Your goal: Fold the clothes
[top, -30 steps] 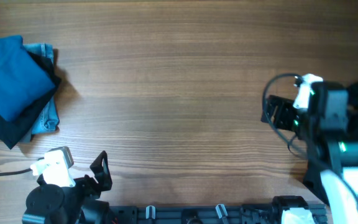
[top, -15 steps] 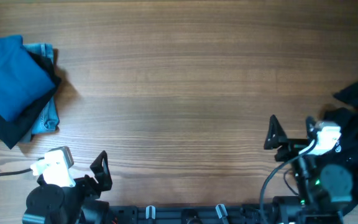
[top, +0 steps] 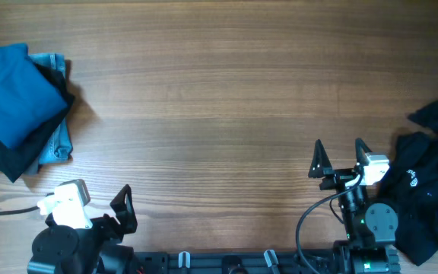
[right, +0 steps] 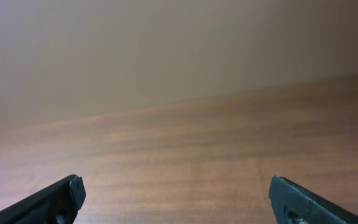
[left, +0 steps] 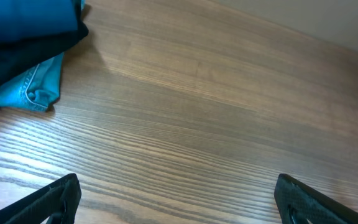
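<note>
Left edge of counter (top: 219, 91): folded stack, with teal shirt (top: 12, 84) on top, black garment (top: 10, 156) under it, denim (top: 58, 144) lowest, its hem poking out
Right edge, toward near corner: black pile (top: 432, 205), crumpled
Writing: small pale mark on the black pile, too small to read
Left gripper (left: 178, 186): jaws spread wide, holding nothing, above bare wood near the stack
Right gripper (top: 339, 152): jaws spread wide, empty, just beside the black pile

Overhead is bright, warm but uneven, a pale sheen on the near left of the table (top: 226, 91). The stack (top: 17, 99) throws a soft shadow just to its right. Right wrist view is hazy, everything beyond the table blurred.
</note>
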